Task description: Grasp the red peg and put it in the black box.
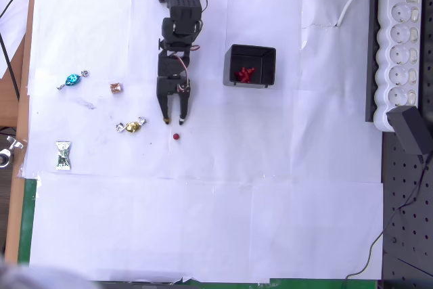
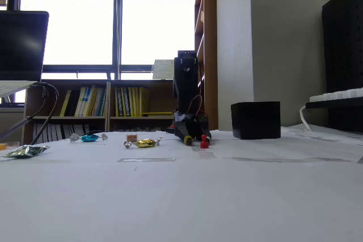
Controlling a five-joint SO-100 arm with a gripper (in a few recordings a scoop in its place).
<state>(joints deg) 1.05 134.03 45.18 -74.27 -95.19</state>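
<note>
Gripper: black, pointing down the overhead view; its two fingers are parted with white paper showing between the tips, and nothing is held. In the fixed view it sits low against the table, and the spread of the fingers is hard to read from that side.

Red peg: lies on the paper just beyond the fingertips, slightly right of their midline in the overhead view, apart from them. The fixed view shows what the overhead cannot: the peg stands upright on the table, rounded head above a narrower stem, just in front of the gripper.

Black box: right of the arm and behind the fingertips in the overhead view, well apart from the gripper. The overhead view looks into it and shows a cluster of red pegs on its floor. In the fixed view the box is a closed dark block right of the gripper; its contents are hidden by the wall.

Gold candy: left of the gripper, near it; in the fixed view also to the left.

Small brown candy, blue candy, green candy: further left, well apart.

Power strip: far right edge in the overhead view.

Table: covered in white paper sheets.
</note>
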